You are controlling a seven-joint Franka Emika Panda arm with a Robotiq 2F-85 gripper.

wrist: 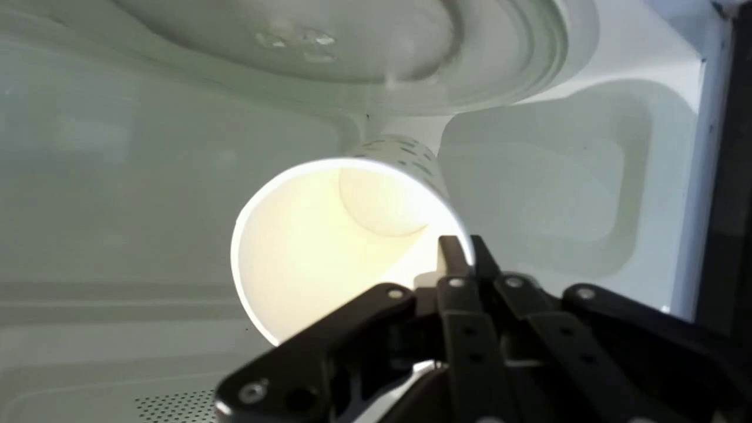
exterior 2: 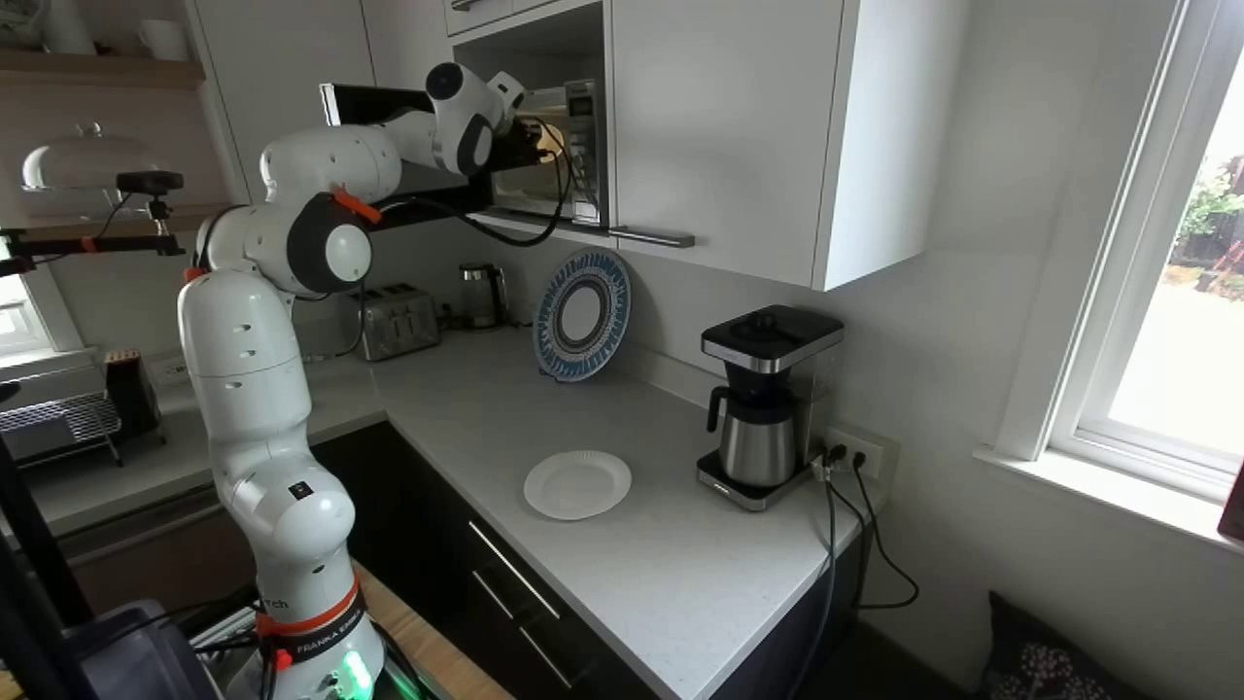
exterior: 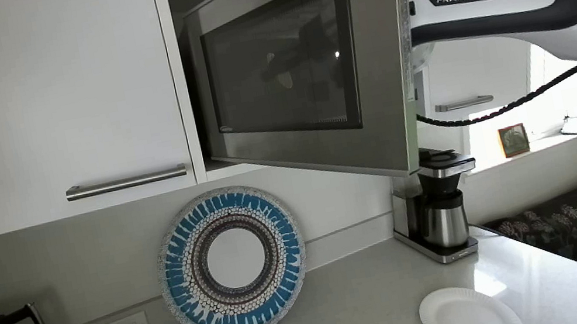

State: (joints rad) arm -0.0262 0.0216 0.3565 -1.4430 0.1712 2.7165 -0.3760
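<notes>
We look over a pale counter [exterior 2: 641,593], the white arm [exterior 2: 253,379] standing beside it and reaching up into the microwave [exterior 2: 584,146], whose door [exterior: 387,79] hangs open. On the counter we have the coffee maker [exterior 2: 761,449], a blue-ringed disc [exterior: 281,252] propped on edge, and a white plate [exterior 2: 577,484]. Inside the microwave, in the wrist view, we find the glass turntable [wrist: 352,47] and the gripper [wrist: 468,255], which pinches the rim of the cup [wrist: 329,235] between its fingertips [wrist: 450,252]; the cup's mouth faces us, and whether it touches the turntable we cannot tell.
</notes>
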